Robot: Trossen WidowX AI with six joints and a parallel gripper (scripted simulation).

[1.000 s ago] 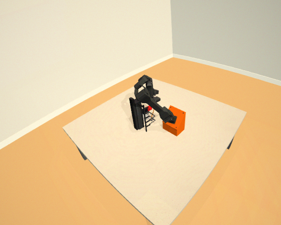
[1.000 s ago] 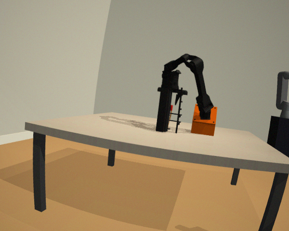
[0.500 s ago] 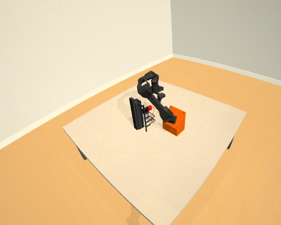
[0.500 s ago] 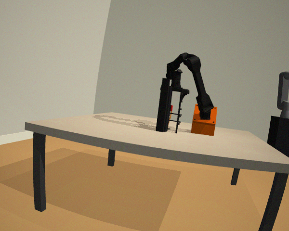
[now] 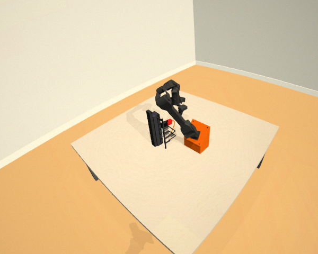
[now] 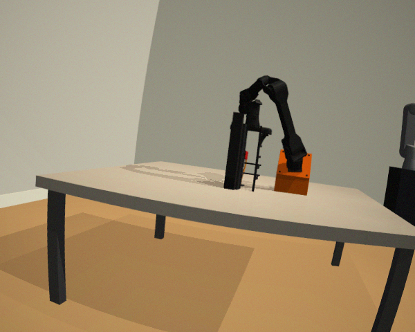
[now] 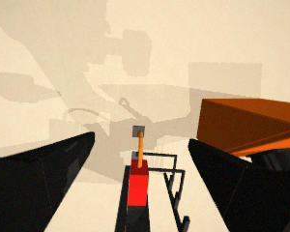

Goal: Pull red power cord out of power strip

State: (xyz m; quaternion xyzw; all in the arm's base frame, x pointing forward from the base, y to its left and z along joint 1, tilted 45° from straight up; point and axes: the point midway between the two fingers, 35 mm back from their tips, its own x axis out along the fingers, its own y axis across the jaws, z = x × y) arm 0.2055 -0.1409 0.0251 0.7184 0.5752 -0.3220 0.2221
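A black power strip (image 5: 154,131) (image 6: 232,157) stands upright on the table. The red plug (image 5: 169,121) (image 6: 246,155) (image 7: 138,188) is at the side of the strip that faces the orange box, about halfway up. The orange cord (image 5: 174,125) (image 7: 140,151) runs from it. How deep the plug sits cannot be told. My gripper (image 5: 184,103) (image 7: 143,139) is wide open and empty. In the wrist view its fingers are on either side of the plug, well apart from it. In the exterior view, the strip hides part of the gripper.
A thin black rack (image 5: 164,139) (image 6: 254,178) stands beside the strip. An orange box (image 5: 205,141) (image 6: 290,185) (image 7: 242,116) stands by the arm's base, at the right in the wrist view. A grey arm (image 6: 408,132) is beyond the table (image 5: 153,174) (image 6: 164,200).
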